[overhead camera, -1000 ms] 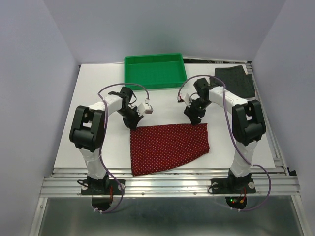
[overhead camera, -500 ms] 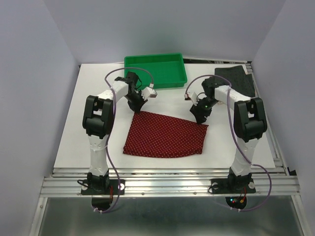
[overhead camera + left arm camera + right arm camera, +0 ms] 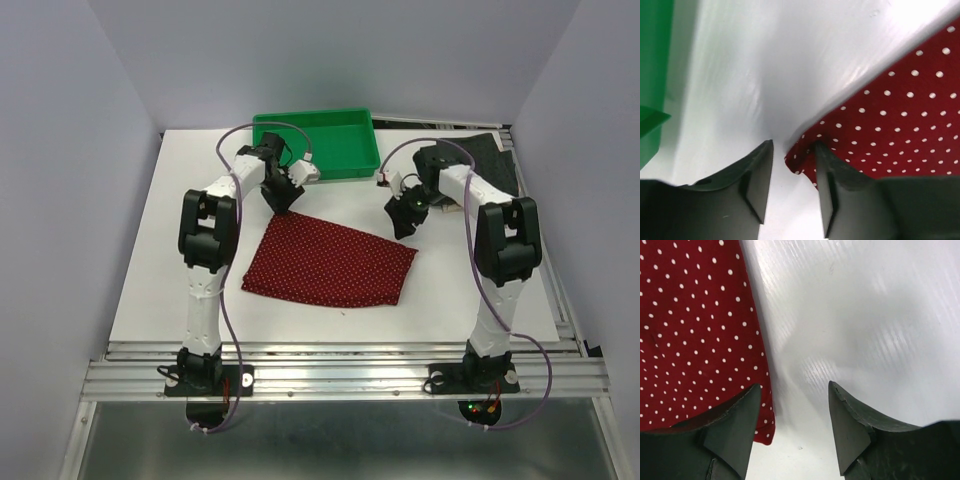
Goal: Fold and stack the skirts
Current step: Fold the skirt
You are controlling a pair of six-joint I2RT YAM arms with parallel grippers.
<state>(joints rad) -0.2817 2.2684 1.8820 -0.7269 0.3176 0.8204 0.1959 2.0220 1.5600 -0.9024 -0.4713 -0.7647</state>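
Note:
The dark red skirt with tiny white dots (image 3: 330, 262) lies spread flat on the white table. My left gripper (image 3: 281, 198) stands open at its far left corner. In the left wrist view that skirt corner (image 3: 880, 120) rests against my right finger and pokes into the gap of the left gripper (image 3: 792, 150); the rest of the gap is bare table. My right gripper (image 3: 404, 222) hangs open just beyond the skirt's far right corner. In the right wrist view the right gripper (image 3: 795, 390) holds nothing, and the red skirt (image 3: 695, 325) lies to its left. A charcoal-grey skirt (image 3: 485, 158) lies at the back right.
A green plastic tray (image 3: 315, 160) stands at the back centre, just behind my left gripper. The table's metal rail (image 3: 340, 372) runs along the near edge by the arm bases. Pale walls close in both sides.
Both grippers moved toward the back of the table and the red skirt came along, spreading flatter. My left gripper has opened and let go of the skirt's corner.

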